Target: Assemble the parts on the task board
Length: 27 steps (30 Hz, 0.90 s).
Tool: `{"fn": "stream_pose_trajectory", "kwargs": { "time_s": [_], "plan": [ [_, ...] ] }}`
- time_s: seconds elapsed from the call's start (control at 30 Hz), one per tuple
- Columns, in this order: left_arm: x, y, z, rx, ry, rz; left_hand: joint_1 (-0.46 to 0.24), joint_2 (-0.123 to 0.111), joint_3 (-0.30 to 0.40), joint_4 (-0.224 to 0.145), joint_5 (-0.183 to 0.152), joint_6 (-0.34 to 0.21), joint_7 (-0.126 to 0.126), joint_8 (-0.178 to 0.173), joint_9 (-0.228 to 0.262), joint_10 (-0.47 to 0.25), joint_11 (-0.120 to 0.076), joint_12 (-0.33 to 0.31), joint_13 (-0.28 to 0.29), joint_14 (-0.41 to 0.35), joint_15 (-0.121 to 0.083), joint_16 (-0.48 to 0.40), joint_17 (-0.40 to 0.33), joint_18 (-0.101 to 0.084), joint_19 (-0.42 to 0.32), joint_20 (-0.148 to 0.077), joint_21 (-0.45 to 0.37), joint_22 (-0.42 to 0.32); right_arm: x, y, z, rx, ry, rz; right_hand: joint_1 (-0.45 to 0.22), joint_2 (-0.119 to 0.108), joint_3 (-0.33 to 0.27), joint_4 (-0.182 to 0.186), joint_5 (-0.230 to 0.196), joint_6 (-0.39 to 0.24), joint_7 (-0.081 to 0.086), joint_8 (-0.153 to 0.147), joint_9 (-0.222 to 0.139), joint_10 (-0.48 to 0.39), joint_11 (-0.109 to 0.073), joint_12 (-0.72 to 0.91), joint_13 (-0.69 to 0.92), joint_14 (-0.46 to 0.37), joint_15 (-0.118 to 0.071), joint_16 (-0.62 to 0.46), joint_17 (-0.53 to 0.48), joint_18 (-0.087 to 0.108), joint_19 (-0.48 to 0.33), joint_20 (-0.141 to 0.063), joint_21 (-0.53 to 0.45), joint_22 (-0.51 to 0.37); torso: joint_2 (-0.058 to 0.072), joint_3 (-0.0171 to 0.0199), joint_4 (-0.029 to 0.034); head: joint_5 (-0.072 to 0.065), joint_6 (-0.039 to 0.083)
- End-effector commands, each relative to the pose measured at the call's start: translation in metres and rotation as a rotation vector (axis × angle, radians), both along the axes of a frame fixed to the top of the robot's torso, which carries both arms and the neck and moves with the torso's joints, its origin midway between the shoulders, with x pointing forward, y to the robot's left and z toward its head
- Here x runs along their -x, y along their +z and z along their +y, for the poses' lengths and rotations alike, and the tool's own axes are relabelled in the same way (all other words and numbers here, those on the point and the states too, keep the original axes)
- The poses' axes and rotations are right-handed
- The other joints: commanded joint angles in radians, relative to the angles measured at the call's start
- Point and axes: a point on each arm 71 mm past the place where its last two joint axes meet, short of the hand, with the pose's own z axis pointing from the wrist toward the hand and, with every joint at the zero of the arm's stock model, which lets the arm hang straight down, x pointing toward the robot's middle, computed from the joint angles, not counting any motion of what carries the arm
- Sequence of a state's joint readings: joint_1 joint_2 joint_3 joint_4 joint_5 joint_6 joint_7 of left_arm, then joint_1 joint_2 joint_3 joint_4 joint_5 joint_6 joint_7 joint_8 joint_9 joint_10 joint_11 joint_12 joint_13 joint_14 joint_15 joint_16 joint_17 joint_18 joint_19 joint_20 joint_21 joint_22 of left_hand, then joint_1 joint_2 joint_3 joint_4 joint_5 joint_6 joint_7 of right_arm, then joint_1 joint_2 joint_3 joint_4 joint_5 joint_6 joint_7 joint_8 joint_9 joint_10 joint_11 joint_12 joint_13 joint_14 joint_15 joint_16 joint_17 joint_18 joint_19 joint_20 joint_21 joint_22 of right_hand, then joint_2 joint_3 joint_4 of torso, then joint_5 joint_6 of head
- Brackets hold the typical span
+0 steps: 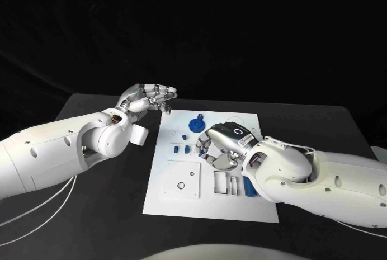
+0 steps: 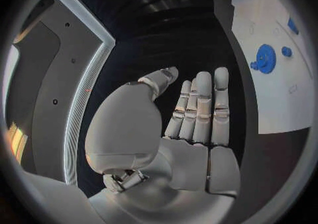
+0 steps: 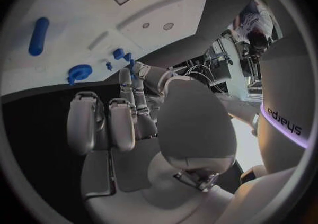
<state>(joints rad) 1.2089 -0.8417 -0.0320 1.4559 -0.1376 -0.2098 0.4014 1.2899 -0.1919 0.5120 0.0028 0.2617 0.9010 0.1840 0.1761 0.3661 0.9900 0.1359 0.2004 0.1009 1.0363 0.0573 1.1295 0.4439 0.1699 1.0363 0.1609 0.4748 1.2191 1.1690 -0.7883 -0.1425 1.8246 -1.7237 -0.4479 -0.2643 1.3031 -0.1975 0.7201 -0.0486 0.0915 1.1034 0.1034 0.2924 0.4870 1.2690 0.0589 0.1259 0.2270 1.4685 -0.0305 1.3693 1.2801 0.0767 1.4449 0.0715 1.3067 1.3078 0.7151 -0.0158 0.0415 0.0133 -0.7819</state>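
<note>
The white task board [image 1: 211,201] lies in the middle of the black table. A blue gear [image 1: 197,124] sits near its far edge, small blue parts [image 1: 179,150] lie left of centre, and a blue cylinder [image 1: 250,188] lies beside my right forearm. My right hand [image 1: 224,143] hovers over the board's middle, fingers pointing down; in its wrist view the right hand [image 3: 132,123] holds a small blue part at its fingertips, two fingers reaching toward the small blue parts [image 3: 121,54]. My left hand [image 1: 151,98] is raised off the board's far left corner. In its wrist view the left hand [image 2: 192,113] is flat and empty.
The board carries a square raised plate [image 1: 182,180] and rectangular slots [image 1: 226,183] near its front. Bare black table [image 1: 105,215] lies left of the board. The left wrist view shows the gear [image 2: 265,57] and a small blue peg [image 2: 286,52] on the board [image 2: 278,102].
</note>
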Motion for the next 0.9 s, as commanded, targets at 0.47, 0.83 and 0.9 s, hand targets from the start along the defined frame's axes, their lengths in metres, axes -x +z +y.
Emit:
{"fn": "stream_pose_trajectory", "kwargs": {
  "time_s": [0.47,0.83,0.9],
  "plan": [
    [0.001,0.000,-0.008,0.012,-0.021,0.016,-0.002,-0.002,-0.003,-0.004,0.009,-0.006,0.004,0.009,-0.003,-0.009,0.001,0.010,-0.002,-0.004,0.002,-0.009,-0.005,0.011,-0.008,0.002,-0.008,-0.006,0.006,-0.032,0.021,0.005,0.053,0.079,0.002,0.005,0.007,0.001,0.009,-0.001,0.003,0.006,0.004,0.028,-0.022,0.000,0.001,0.053,-0.007,0.004,-0.002,-0.015,0.006,-0.003,0.003,0.141,0.002,0.0015,-0.0016,0.047,-0.020],
    [0.001,-0.001,-0.010,0.013,-0.029,0.019,-0.003,-0.003,-0.004,-0.004,0.010,-0.008,0.005,0.009,-0.003,-0.011,0.001,0.011,-0.002,-0.004,0.003,-0.009,-0.005,0.011,-0.009,0.002,-0.009,-0.007,0.004,-0.041,0.023,0.033,0.054,0.101,0.001,0.005,0.007,0.001,0.010,-0.002,0.003,0.006,0.005,0.027,-0.022,-0.001,0.002,0.053,-0.007,0.004,-0.002,-0.015,0.005,-0.003,0.001,0.141,0.002,0.0015,-0.0027,0.052,-0.027],
    [0.001,-0.001,-0.011,0.013,-0.030,0.019,-0.003,-0.003,-0.004,-0.004,0.010,-0.008,0.005,0.009,-0.003,-0.011,0.001,0.011,-0.002,-0.004,0.003,-0.009,-0.005,0.011,-0.009,0.002,-0.009,-0.007,0.005,-0.042,0.023,0.039,0.055,0.105,0.000,0.005,0.007,0.001,0.009,-0.003,0.004,0.006,0.005,0.027,-0.021,-0.002,0.002,0.052,-0.007,0.004,-0.002,-0.015,0.006,-0.002,0.002,0.141,0.002,0.0016,-0.0027,0.054,-0.029]
  ]
}}
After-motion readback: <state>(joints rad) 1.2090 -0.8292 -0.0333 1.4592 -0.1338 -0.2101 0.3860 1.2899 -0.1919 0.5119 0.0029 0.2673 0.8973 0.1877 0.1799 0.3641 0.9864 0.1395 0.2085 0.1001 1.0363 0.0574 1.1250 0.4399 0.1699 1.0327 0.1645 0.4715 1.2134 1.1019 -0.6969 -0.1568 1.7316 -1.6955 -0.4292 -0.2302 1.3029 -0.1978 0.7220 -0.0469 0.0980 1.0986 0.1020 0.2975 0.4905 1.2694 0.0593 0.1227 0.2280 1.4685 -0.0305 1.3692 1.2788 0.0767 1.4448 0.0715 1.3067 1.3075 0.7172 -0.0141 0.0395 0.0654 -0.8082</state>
